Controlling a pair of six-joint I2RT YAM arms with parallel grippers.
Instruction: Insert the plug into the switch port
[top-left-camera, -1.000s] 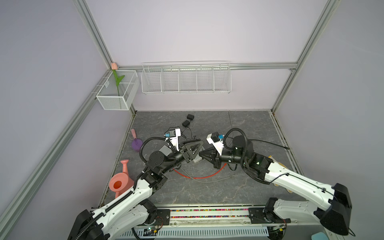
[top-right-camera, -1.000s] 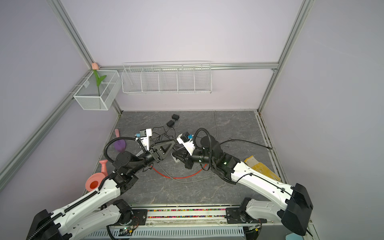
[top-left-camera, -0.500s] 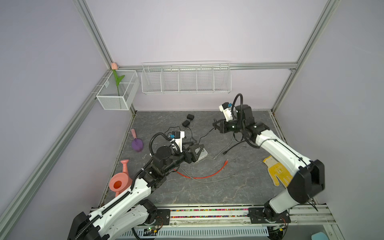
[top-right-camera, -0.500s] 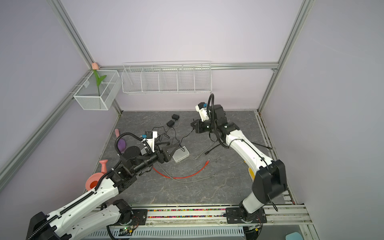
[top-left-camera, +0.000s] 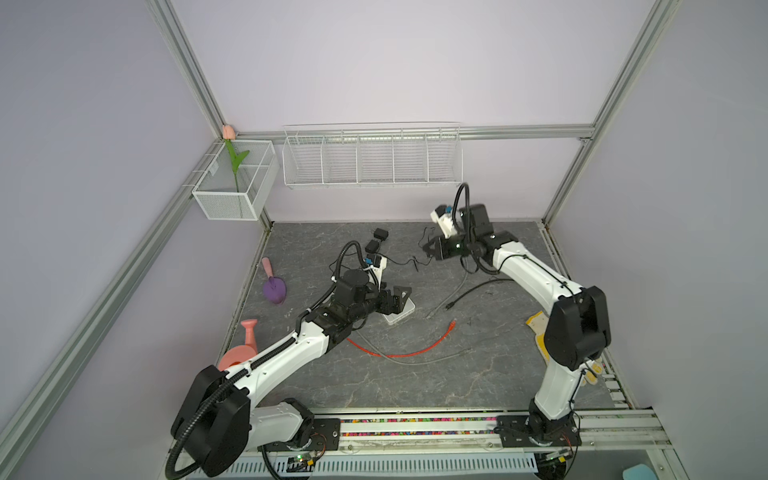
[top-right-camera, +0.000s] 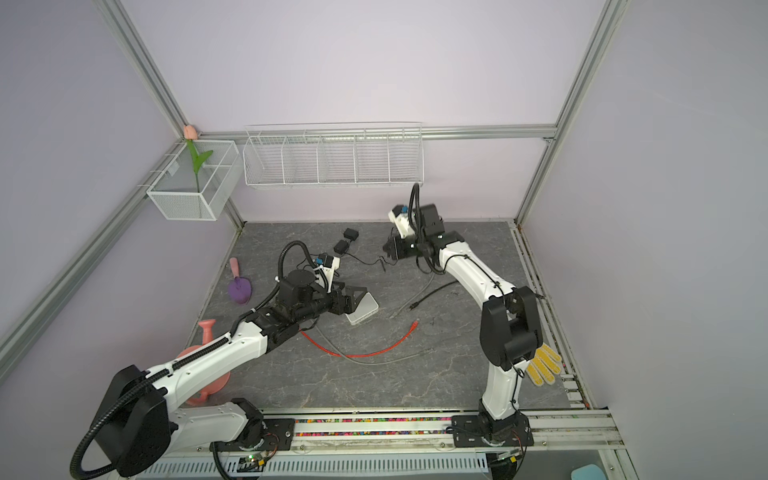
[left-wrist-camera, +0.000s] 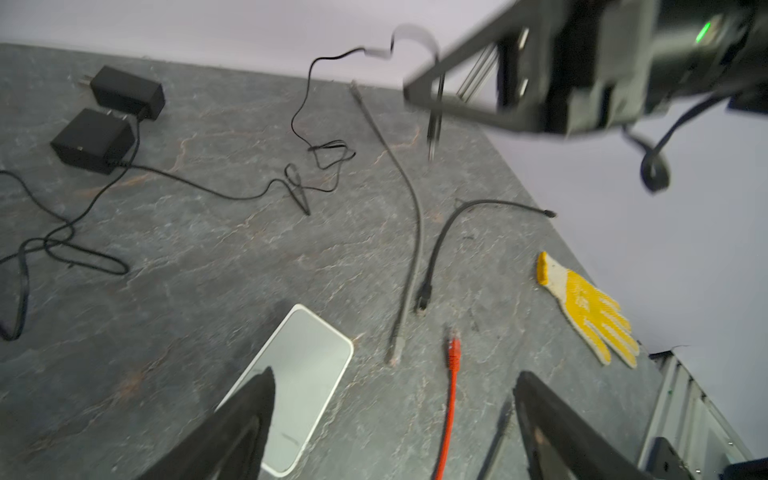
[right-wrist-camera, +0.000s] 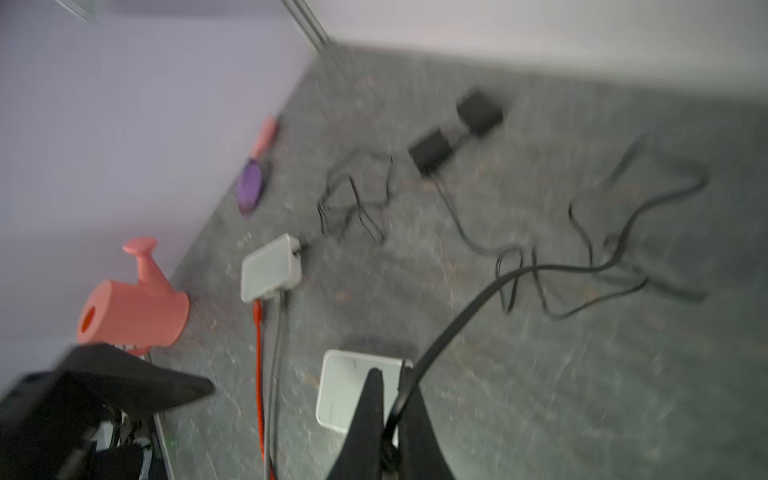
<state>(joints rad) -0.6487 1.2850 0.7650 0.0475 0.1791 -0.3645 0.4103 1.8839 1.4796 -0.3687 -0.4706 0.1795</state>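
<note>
Plug in the air, switch waiting: insertion is not happening yet.
The right gripper (top-left-camera: 430, 249) is clamping shut on the thin black cable (left-wrist-camera: 293, 122), high over the back of the table (top-left-camera: 415, 395) and well apart from the switch (top-left-camera: 401, 313). What looks like the plug (left-wrist-camera: 431, 153) is dangling, blurred, just under it. The left gripper (left-wrist-camera: 395, 374) is hovering over the white switch with jaws spread wide, gripping nothing. Left to do, I reckon: carrying the plug across, lining up, pushing in.
</note>
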